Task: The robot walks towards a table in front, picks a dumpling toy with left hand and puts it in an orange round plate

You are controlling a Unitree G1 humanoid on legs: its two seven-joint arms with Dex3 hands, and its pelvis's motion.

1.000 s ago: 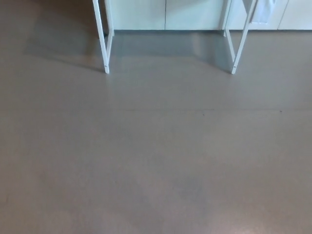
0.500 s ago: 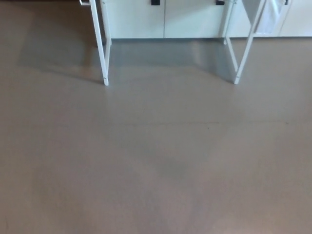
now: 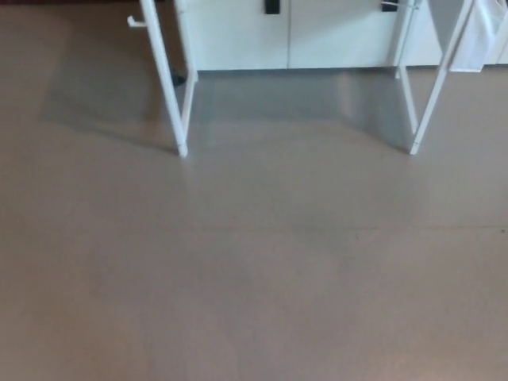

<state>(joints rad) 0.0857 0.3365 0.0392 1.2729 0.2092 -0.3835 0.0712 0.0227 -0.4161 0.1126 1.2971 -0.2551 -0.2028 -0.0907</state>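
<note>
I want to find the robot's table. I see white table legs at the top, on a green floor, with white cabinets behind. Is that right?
Not quite: the floor is grey-brown, not green, as the head view shows. The white table legs do stand at the top, with white cabinets behind.

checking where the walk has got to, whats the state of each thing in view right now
table legs: white, standing on the floor, only lower parts in view; tabletop out of frame
cabinet doors: shut, white, behind the legs
floor: brown
dumpling toy, orange plate: not in view
left hand, right hand: not in view
</note>
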